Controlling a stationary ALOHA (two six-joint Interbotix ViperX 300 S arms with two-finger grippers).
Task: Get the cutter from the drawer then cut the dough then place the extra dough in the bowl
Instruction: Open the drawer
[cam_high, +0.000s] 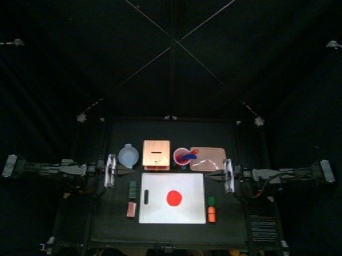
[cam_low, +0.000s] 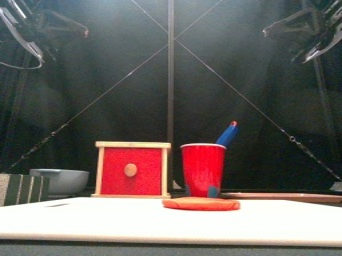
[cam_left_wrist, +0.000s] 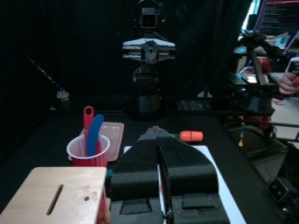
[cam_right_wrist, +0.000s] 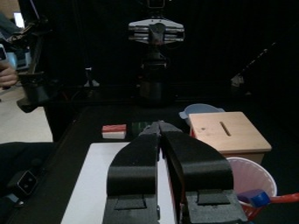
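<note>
**Opening the drawer is the step in hand; cutter not in sight**

Both arms hang at the table's sides, well apart from the work. The left gripper (cam_left_wrist: 156, 133) and the right gripper (cam_right_wrist: 159, 129) each show jaws pressed together, with nothing between them.

The cutter appears in no view. It is judged to lie inside the wooden box (cam_high: 156, 155), whose red drawer front (cam_low: 114, 158) sits flush and faces the table's front. The dough (cam_high: 171, 196) lies on the white board (cam_high: 151, 182) as a whole red disc, uncut.

Recommendation: the left gripper is the nearer. It should part its jaws, come in low before the box, take the small knob (cam_low: 131, 170) squarely and pull straight forward. The box looks light and may slide, so the right gripper could steady its top.

Obstructions:
- The bowl (cam_high: 127, 155) stands just beside the box on one flank.
- The red cup (cam_high: 187, 156) with its knives stands on the other flank, so a sideways approach is tight.
- The board and dough lie directly before the drawer, limiting room for the pull.
- A red toy (cam_right_wrist: 114, 129) and an orange toy (cam_left_wrist: 191, 136) flank the board.
</note>
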